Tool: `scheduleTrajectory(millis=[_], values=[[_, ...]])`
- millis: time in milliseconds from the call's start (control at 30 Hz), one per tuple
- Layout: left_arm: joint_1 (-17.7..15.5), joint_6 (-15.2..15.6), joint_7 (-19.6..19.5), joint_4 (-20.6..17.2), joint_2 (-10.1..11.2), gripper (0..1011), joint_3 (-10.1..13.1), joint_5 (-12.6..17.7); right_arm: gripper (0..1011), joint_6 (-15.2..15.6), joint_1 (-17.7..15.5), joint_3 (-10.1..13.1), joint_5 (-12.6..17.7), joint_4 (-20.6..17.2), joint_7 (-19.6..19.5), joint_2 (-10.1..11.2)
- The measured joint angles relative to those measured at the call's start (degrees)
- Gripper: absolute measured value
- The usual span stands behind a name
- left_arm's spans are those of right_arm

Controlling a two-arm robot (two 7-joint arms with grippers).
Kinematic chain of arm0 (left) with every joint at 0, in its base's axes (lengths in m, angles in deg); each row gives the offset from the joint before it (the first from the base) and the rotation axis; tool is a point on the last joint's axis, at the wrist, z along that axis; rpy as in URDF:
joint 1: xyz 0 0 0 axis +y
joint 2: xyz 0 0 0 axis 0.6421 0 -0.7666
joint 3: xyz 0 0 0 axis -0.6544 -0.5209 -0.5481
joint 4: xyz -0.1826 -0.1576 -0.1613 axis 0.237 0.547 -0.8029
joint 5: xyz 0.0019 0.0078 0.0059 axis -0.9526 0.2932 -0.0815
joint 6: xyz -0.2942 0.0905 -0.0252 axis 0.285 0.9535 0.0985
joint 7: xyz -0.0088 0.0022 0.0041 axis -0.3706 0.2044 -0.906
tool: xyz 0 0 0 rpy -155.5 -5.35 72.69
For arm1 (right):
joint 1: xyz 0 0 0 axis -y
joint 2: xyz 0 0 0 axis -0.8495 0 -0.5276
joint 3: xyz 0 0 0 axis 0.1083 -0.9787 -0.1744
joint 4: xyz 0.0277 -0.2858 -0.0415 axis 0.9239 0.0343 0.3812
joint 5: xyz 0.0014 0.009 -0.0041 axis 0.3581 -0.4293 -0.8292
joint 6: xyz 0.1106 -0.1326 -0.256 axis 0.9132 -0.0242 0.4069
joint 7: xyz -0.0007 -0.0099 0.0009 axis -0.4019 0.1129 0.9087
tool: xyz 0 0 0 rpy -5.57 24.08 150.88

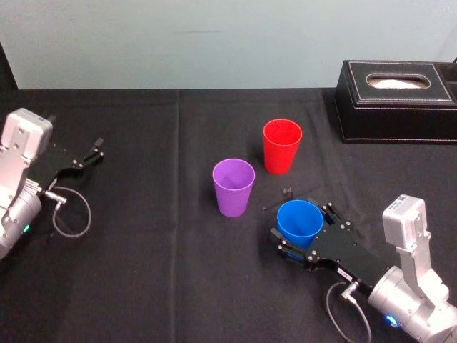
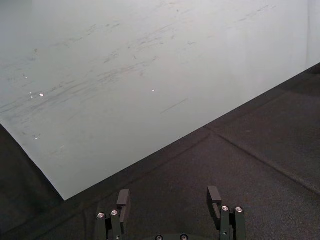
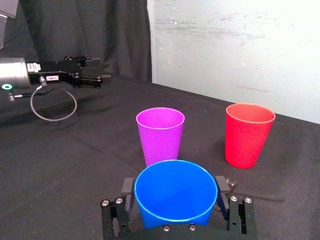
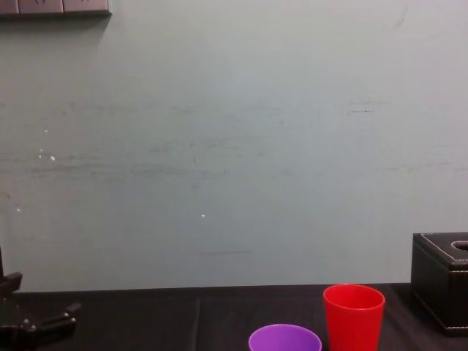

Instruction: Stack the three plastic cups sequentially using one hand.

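Head view: my right gripper point(image 1: 303, 229) sat at the lower right, jaws open around the sides of the blue cup point(image 1: 299, 216). The purple cup point(image 1: 233, 187) stood upright at centre, near the blue one and up-left of it. The red cup point(image 1: 282, 146) stood up-right of the purple, apart from it. A black tissue box point(image 1: 396, 100) sat at the upper right, well apart from the cups. The left gripper point(image 1: 87, 156) was parked at the left edge over the black tablecloth point(image 1: 157, 279).

Left wrist view: left jaws were wide and held nothing, with one finger point(image 2: 123, 200) over bare cloth.

Right wrist view: the blue cup filled the bottom centre with a jaw on each side. The purple cup stood just behind it and the red cup at right. The blue cup was still on the cloth.

Chest view: the purple rim showed at the bottom centre, the red cup right of it and the box at the right edge.

My read was step one, blue cup not yet grasped and nothing nested yet. The next move called for closing the jaws on the blue cup, lifting it above the purple rim, centring it over the mouth, lowering it straight in, then opening the jaws.
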Motion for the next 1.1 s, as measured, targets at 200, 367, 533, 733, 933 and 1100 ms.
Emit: scheduleTrajectory(millis=[200, 367, 533, 733, 933, 1100], values=[[0.00, 0.00, 0.00, 0.00, 0.00, 1005, 0.00, 0.00, 1003, -0.27, 0.21, 0.54, -1.02, 0.37, 0.15, -1.03], [0.00, 0.00, 0.00, 0.00, 0.00, 1005, 0.00, 0.00, 1003, -0.48, 0.23, 0.96, -1.86, 0.63, 0.25, -1.77], [0.00, 0.00, 0.00, 0.00, 0.00, 1005, 0.00, 0.00, 1004, -0.65, 0.14, 1.11, -2.14, 0.71, 0.25, -2.00], [0.00, 0.00, 0.00, 0.00, 0.00, 1005, 0.00, 0.00, 1003, -0.65, 0.14, 1.10, -2.08, 0.71, 0.25, -1.93], [0.00, 0.00, 0.00, 0.00, 0.00, 1005, 0.00, 0.00, 1003, -0.65, 0.14, 1.06, -2.03, 0.69, 0.24, -1.87], [0.01, 0.00, 0.00, 0.00, 0.00, 1004, 0.00, 0.00, 929, -0.64, 0.14, 1.04, -1.99, 0.68, 0.23, -1.85]])
